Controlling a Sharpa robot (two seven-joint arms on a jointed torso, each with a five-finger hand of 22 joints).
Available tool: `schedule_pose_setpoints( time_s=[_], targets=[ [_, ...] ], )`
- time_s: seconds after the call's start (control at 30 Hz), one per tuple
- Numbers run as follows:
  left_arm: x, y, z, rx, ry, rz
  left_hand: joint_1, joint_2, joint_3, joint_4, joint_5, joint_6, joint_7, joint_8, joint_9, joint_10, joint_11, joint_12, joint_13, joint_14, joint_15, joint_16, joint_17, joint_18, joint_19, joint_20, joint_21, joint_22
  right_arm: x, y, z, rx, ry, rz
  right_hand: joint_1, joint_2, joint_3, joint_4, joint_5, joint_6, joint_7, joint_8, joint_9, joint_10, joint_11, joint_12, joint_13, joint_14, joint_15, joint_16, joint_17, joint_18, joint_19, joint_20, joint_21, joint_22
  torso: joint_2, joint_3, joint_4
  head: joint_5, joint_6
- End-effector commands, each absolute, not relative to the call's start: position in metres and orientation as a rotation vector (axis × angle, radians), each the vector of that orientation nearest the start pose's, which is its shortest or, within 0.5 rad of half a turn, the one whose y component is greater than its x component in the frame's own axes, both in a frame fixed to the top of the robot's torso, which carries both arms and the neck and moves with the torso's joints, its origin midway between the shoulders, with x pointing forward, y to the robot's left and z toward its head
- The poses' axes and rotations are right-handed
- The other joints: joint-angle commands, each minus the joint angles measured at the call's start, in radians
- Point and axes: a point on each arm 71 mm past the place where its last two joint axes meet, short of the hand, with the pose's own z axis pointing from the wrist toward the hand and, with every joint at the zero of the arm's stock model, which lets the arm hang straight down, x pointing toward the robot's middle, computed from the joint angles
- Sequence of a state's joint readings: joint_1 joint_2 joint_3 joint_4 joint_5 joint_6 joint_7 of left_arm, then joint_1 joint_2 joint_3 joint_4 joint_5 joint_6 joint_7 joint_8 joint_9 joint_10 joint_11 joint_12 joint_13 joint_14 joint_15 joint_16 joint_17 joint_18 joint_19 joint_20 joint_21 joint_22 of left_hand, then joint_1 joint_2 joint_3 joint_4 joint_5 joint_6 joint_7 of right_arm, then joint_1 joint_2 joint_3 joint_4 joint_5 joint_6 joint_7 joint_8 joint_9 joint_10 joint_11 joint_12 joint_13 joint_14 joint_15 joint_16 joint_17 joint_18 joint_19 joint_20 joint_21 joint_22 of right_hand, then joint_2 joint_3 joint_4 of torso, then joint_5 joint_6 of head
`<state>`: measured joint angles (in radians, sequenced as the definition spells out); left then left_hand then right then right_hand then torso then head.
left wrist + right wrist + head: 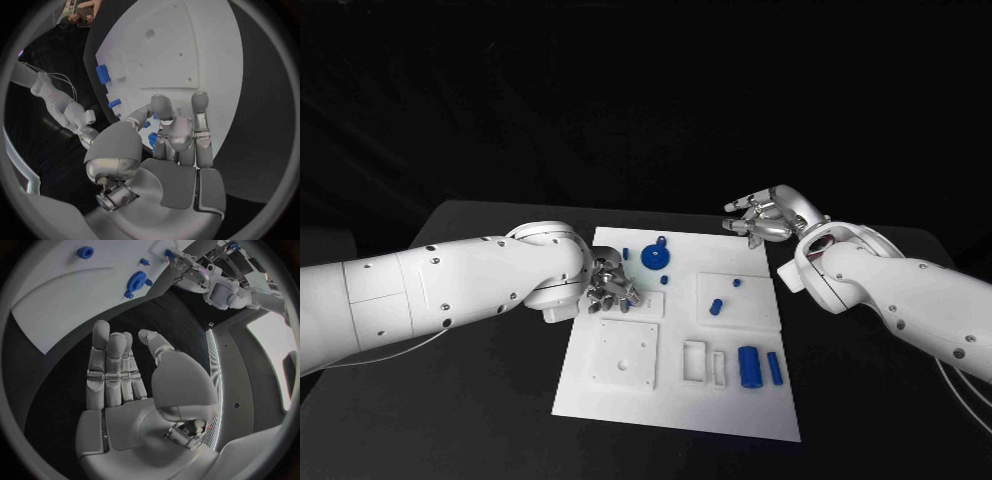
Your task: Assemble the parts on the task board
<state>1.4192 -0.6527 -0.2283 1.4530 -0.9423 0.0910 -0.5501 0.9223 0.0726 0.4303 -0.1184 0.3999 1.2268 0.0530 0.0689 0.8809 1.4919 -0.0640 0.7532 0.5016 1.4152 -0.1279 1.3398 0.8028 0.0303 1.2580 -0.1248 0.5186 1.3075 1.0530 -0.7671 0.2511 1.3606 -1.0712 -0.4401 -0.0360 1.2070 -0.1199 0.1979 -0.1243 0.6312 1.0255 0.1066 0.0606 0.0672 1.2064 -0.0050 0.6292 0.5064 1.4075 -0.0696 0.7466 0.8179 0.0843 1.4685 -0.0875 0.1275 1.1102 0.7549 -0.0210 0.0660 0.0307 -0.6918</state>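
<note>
No brand, label or legible writing is showing on any surface.

The white task board (678, 400) is lying in the centre of the black table (473, 420), running from the middle of the head view down toward the lower centre. Blue parts are sitting on it: a round disc-shaped part (656, 259) with a small piece (661, 241) just above it near the board's upper edge, a short peg (715, 306) and a smaller peg (734, 282) on a raised square at centre right, and two cylinders (750, 366) (775, 368) lying side by side at lower right. A white raised plate is occupying the lower left of the board, and slotted frames the lower centre.

The left hand (609, 286) is reaching over the board's left edge at mid-frame, fingers curled downward above the board surface. The left wrist view is showing the fingers (170, 131) bent close together, with small blue parts (152, 138) just beyond them; whether anything is gripped cannot be told, since the fingers are hiding the contact area.

The right hand (759, 221) is hovering at upper right, beyond the board's far right corner and clear of it. In the right wrist view its fingers (107, 365) are extending straight and together with the thumb apart, holding nothing.

The white arms are covering part of the table on both sides, and the far background is dark and indistinct.
</note>
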Motion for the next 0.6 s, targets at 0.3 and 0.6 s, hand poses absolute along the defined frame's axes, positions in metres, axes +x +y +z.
schedule_pose_setpoints(
  time_s=[0.3,0.6],
  targets=[
    [0.4997,0.1644,-0.1999,-0.112,2.363,-0.309,0.004,0.014,0.096,-0.089,0.0,0.188,-0.108,0.003,0.002,0.019,-0.033,0.006,0.002,0.005,-0.002,0.003,0.001,0.016,-0.001,0.005,0.008,0.019,0.5274,-0.2307,-0.1635,0.441,1.483,0.852,-0.012,0.001,0.003,0.0,0.003,-0.001,0.004,0.002,-0.002,-0.005,-0.003,-0.005,-0.001,-0.005,-0.004,0.004,-0.001,0.006,0.023,-0.005,0.006,0.001,0.0,-0.0006,0.0002,0.0,-0.001],
    [0.4999,0.1636,-0.2001,-0.11,2.382,-0.303,0.0,0.021,0.089,-0.076,-0.031,0.188,-0.109,0.003,0.005,0.019,-0.033,0.008,0.003,0.004,-0.001,0.003,0.005,0.017,-0.002,0.008,0.008,0.018,0.5273,-0.2309,-0.1635,0.442,1.483,0.851,-0.012,0.001,0.003,0.0,0.003,-0.001,0.004,0.002,-0.002,-0.005,-0.003,-0.005,-0.001,-0.005,-0.004,0.004,-0.001,0.006,0.023,-0.005,0.006,0.001,0.001,0.0,-0.0001,-0.002,0.0]
  ],
)
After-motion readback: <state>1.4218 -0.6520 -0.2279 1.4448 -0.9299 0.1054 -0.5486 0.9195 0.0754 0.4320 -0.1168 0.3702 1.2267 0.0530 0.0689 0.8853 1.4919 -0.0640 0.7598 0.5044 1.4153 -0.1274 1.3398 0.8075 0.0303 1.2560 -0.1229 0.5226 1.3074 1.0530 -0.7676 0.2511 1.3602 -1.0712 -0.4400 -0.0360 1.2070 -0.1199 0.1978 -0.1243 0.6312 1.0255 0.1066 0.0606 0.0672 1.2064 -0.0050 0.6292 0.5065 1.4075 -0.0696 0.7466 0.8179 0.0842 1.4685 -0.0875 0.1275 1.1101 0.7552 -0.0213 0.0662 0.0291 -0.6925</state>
